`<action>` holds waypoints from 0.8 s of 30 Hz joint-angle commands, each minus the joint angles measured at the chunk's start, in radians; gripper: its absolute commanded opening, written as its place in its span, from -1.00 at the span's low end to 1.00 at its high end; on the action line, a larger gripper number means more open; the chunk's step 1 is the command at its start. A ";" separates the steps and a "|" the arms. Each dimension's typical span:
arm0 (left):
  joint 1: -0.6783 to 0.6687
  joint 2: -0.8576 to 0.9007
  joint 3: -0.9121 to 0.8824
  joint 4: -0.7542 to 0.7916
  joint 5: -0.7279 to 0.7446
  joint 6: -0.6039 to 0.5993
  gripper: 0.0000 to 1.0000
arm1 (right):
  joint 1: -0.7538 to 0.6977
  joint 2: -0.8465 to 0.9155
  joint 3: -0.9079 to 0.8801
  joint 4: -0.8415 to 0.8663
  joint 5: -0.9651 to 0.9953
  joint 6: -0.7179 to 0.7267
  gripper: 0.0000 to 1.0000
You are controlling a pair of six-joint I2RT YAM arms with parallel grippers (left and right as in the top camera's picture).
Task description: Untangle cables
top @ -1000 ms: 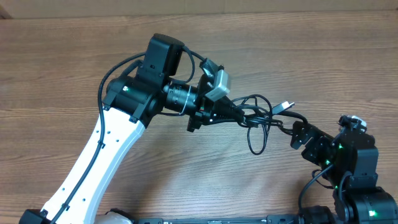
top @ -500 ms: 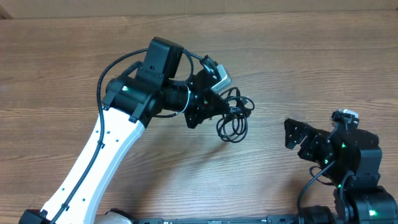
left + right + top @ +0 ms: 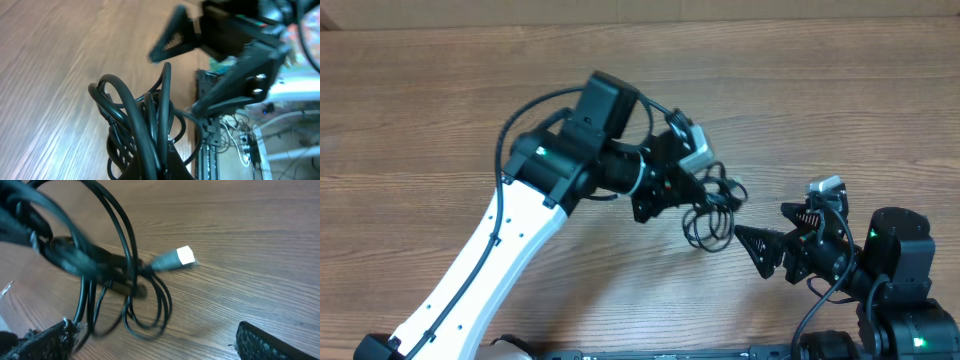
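Left claw (image 3: 696, 188) pinching bunched cables (image 3: 718, 192). Loops trail from it toward right claw (image 3: 772, 234), which is spread, just beside the loops. One plug (image 3: 179, 257) sticks out, tip away from left claw. Bare tabletop (image 3: 840, 100) all round; far edge well beyond left claw

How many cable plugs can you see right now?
1. A silver-tipped plug sticks out of the cable bundle gripped by the left gripper, seen in the right wrist view. Other plugs may be hidden inside the bunch.
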 commanded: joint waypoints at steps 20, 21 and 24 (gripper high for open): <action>-0.058 -0.031 0.029 0.042 0.127 0.081 -0.92 | -0.003 -0.001 -0.006 0.024 -0.311 -0.172 1.00; -0.058 -0.031 0.029 0.042 0.127 0.081 -0.92 | -0.003 -0.001 -0.006 0.025 -0.317 -0.172 1.00; -0.056 -0.031 0.029 0.043 0.127 0.080 -0.92 | -0.003 -0.001 -0.006 0.025 -0.352 -0.172 1.00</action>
